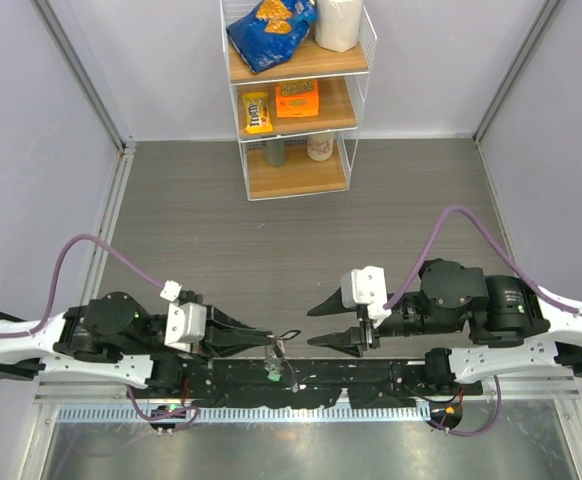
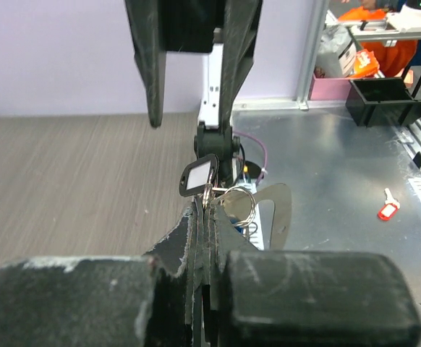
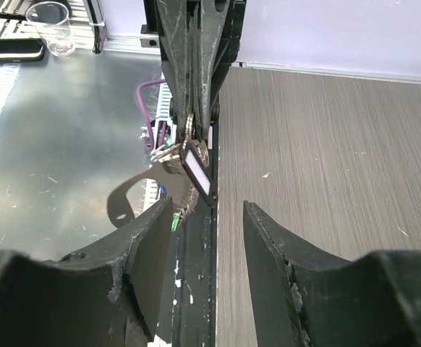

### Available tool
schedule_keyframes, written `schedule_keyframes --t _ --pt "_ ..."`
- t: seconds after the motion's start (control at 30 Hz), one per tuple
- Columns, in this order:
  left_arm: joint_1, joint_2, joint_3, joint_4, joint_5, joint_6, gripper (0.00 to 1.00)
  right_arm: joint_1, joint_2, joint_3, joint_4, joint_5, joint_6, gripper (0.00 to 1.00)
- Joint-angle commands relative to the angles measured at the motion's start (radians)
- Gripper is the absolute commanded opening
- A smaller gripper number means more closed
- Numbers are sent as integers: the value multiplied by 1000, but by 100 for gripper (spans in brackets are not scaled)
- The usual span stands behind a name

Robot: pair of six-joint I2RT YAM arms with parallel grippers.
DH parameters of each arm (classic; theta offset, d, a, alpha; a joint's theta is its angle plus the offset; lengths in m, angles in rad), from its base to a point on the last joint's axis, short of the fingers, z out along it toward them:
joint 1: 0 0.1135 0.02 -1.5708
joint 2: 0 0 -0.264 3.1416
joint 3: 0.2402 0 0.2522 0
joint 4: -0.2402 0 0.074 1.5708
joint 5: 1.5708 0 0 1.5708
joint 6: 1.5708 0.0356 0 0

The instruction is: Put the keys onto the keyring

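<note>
Silver keyring (image 2: 241, 204) sits pinched in the clenched left gripper (image 1: 270, 344); at its three o'clock in the top view, the right gripper (image 1: 323, 324) stands released, jaws apart, holding nothing.

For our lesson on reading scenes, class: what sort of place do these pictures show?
Probably a robotics lab test cell: a left arm and right arm mounted at the edge of a table, partition walls around it, and a wire shelf of snack packs.
</note>
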Motion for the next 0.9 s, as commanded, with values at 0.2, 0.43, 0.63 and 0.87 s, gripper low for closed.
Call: schedule_keyframes --t 0.2,0.43,0.63,0.87 --pt "-1 -103 -128 409 154 140 0 6 -3 -50 160 -41 -63 51" --pt "-2 -109 -174 538 108 154 0 7 -2 -17 166 -78 -75 52" --pt "-1 -97 -197 598 61 176 0 7 -8 3 186 -52 -105 52" --pt "-2 -100 -211 624 58 196 0 9 15 56 174 -29 -144 53"
